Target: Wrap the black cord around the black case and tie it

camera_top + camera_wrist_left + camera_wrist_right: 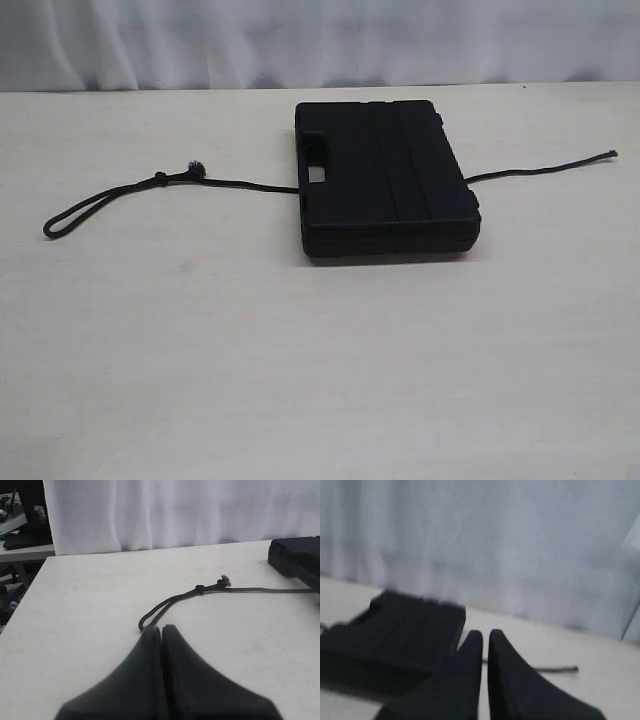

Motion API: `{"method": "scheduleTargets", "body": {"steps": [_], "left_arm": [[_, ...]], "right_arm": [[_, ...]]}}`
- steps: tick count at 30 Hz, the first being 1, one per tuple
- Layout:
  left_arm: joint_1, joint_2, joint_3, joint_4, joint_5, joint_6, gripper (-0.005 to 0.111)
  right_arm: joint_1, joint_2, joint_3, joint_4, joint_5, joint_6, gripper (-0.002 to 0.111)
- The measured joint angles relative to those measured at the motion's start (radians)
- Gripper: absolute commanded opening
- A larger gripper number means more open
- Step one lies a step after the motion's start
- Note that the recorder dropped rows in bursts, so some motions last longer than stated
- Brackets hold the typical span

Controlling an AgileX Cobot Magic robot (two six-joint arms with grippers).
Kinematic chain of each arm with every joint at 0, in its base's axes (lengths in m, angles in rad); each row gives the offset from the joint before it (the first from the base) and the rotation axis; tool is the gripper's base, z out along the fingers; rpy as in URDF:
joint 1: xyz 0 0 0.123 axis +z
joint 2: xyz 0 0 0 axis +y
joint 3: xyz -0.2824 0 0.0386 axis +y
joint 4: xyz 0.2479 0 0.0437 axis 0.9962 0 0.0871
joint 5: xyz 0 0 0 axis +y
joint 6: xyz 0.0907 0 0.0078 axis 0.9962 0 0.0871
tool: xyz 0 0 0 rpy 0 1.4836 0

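The left gripper [161,628] has its two black tapered fingers pressed together, holding nothing. Just ahead of its tips lies the looped end of the thin black braided cord [172,600], flat on the pale table [90,630], with a knot and frayed tuft further along. The right gripper [482,632] is likewise closed and empty. The flat matte black plastic case [395,630] lies near it on one side and the cord's plain end on the other. The cord vanishes at one edge of the case and reappears at the opposite edge. A white curtain [300,40] hangs behind.
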Motion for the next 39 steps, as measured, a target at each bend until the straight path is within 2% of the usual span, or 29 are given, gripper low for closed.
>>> {"method": "scheduleTargets", "body": {"steps": [6,11,13,15,19,24,28,31,36,39], "left_arm": [[0.000,0.000,0.000,0.000,0.000,0.000,0.000],[0.000,0.000,0.000,0.000,0.000,0.000,0.000],[0.000,0.000,0.000,0.000,0.000,0.000,0.000],[0.000,0.000,0.000,0.000,0.000,0.000,0.000],[0.000,0.000,0.000,0.000,0.000,0.000,0.000],[0.000,0.000,0.000,0.000,0.000,0.000,0.000],[0.000,0.000,0.000,0.000,0.000,0.000,0.000],[0.000,0.000,0.000,0.000,0.000,0.000,0.000],[0.000,0.000,0.000,0.000,0.000,0.000,0.000],[0.000,0.000,0.000,0.000,0.000,0.000,0.000]], "right_arm": [[0.000,0.000,0.000,0.005,-0.372,0.059,0.004],[0.000,0.000,0.000,0.011,-0.741,0.340,0.004],[0.000,-0.002,-0.003,0.019,-0.819,0.397,0.004],[0.000,-0.002,-0.025,0.037,-0.825,0.418,0.004],[0.000,-0.002,-0.152,0.072,-0.680,0.434,0.004],[0.000,0.012,-0.386,0.063,-0.299,0.430,0.004],[0.000,0.140,-0.583,-0.024,-0.030,0.429,0.005],[0.000,0.285,-0.713,-0.054,0.172,0.421,0.014],[0.000,0.539,-0.915,0.019,0.459,0.302,0.042],[0.000,0.697,-1.008,0.125,0.607,0.157,0.045]]}}
